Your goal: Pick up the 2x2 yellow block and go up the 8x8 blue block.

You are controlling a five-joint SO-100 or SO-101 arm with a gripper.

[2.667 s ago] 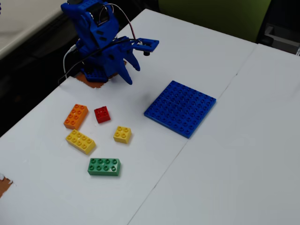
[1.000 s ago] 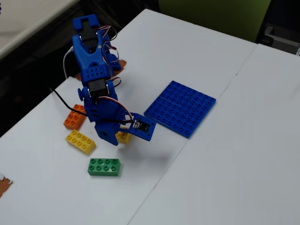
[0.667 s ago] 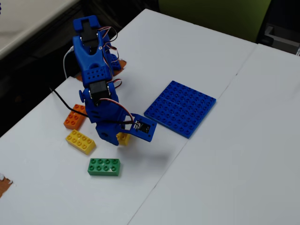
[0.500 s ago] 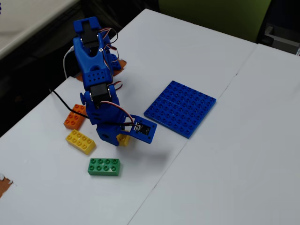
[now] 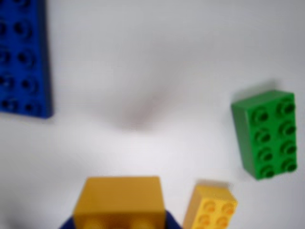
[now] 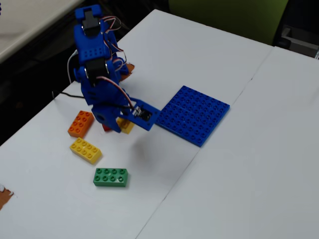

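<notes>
Above the white surface (image 6: pixel 239 164), at about ten o'clock in the fixed view, the blue arm (image 6: pixel 94 64) leans down with its hand (image 6: pixel 123 124) clenched on the 2x2 yellow block (image 6: pixel 125 125). That block hangs clear of the surface, partly hidden by the hand's blue parts. In the wrist view the same block (image 5: pixel 119 202) fills the six o'clock edge, blurred and close to the lens, with blue plastic of the hand just showing under it at either side.

Toward three o'clock from the hand in the fixed view lies the 8x8 blue block (image 6: pixel 194 114), flat on the surface, its near corner close to the hand's camera plate but not under the yellow block. In the wrist view only a strip of it (image 5: pixel 21 57) shows at ten o'clock, well apart from the held block.

Other bricks lie on the surface at around eight o'clock in the fixed view. An orange brick (image 6: pixel 80 123) sits just beside the arm's base. A longer yellow brick (image 6: pixel 85 150) lies below it, and a green brick (image 6: pixel 110 177) lies further toward six o'clock. A sliver of a red brick (image 6: pixel 105 127) peeks out behind the hand. In the wrist view the green brick (image 5: pixel 266 134) stands at three o'clock and the end of the longer yellow brick (image 5: pixel 209 207) sits at five o'clock, just beside the held block.
</notes>
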